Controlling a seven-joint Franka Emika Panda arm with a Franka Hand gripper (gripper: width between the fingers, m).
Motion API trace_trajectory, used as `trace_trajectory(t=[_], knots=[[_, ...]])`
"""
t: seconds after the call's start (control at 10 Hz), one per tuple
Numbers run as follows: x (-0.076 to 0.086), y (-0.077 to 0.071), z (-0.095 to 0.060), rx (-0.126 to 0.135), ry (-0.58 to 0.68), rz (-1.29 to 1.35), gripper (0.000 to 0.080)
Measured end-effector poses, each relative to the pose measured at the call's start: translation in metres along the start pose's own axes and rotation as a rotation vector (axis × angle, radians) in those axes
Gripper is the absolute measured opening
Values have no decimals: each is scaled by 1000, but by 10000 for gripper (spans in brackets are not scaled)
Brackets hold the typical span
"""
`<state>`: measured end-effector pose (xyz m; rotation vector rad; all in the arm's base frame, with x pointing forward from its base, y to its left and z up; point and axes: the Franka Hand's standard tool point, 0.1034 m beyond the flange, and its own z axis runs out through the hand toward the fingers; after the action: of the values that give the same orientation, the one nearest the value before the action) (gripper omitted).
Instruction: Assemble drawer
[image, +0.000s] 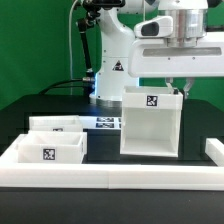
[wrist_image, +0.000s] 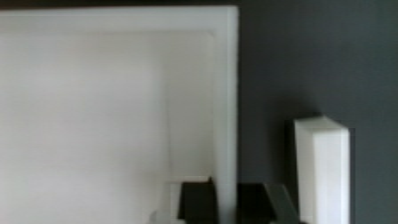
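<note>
On the black worktop (image: 100, 150), the tall white shell (image: 152, 125) stands upright at the exterior view's right, the tool (image: 175, 90) pinching its top wall edge, with two small trays (image: 48, 152) close together on the left.

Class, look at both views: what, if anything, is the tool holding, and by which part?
The tool appears to pinch the shell by the top edge of one side wall, a finger on each face.

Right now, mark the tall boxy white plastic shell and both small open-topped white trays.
Tall boxy white plastic shell (image: 150, 132): exterior view, front face.
Nearer small white tray (image: 68, 153): exterior view, front wall.
Farther small white tray (image: 56, 127): exterior view, front wall.
</note>
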<state>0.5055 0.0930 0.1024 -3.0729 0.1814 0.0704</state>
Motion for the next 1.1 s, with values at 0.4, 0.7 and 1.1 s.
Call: trace_trajectory(t=[0.4, 0.7, 1.1], knots=[[34, -9, -2, 22, 50, -27, 38], [34, -10, -2, 21, 51, -29, 38], [57, -18, -3, 30, 59, -34, 38]])
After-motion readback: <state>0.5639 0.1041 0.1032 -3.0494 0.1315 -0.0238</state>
